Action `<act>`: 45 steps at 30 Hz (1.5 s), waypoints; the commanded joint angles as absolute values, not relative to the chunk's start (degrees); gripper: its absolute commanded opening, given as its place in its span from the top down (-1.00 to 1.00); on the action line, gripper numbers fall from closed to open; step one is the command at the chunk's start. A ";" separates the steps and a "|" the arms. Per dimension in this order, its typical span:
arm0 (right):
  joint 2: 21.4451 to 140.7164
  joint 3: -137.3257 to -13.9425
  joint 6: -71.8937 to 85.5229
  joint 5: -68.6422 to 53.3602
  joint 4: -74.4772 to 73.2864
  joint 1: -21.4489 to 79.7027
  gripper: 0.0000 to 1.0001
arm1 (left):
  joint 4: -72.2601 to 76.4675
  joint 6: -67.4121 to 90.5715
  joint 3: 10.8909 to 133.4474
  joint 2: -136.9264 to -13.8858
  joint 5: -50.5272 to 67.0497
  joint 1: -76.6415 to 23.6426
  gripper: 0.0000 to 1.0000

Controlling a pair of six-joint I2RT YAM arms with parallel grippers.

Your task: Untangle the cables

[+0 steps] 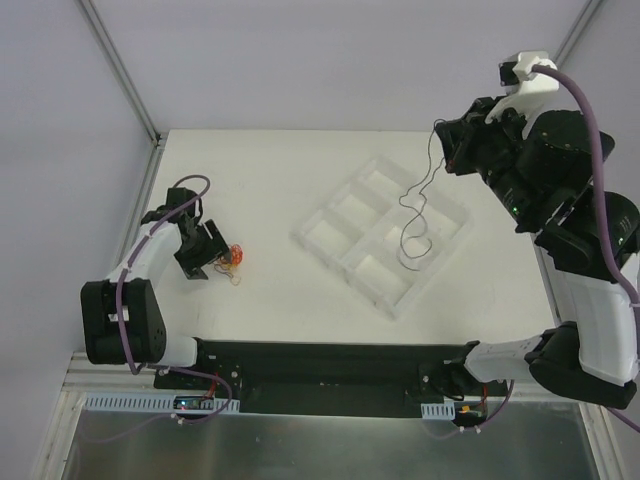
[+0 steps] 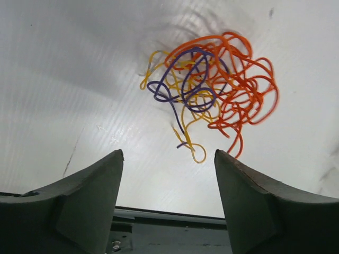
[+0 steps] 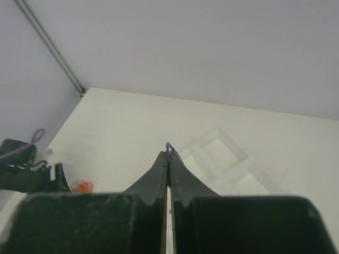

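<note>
White tabletop (image 1: pixel 270 170). Left gripper (image 2: pixel 168 156), jaws wide, empty, beside small tangle of thin orange, yellow, purple wires (image 2: pixel 212 90): light, floppy; probably pinch a loose outer loop. Right gripper (image 3: pixel 168 159), jaws closed on thin dark wire (image 1: pixel 415 215) dangling over clear compartment tray (image 1: pixel 300 237).

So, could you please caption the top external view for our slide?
Right gripper holds one dark cable dangling over the clear tray; left gripper open beside the orange tangle.
</note>
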State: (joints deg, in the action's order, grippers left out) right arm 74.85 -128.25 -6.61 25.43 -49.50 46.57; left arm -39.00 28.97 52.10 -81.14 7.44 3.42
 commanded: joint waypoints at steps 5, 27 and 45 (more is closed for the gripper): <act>69.17 -115.68 -5.19 32.26 -51.94 44.91 0.99 | -41.84 29.44 57.13 -71.64 11.33 3.17 -0.50; 69.88 -107.32 -2.03 29.18 -50.45 41.22 0.99 | -42.19 30.15 63.10 -72.51 18.02 0.09 -0.52; 68.21 -101.09 -0.18 26.54 -48.08 39.73 0.99 | -42.28 29.35 61.17 -71.10 18.37 -2.02 -0.54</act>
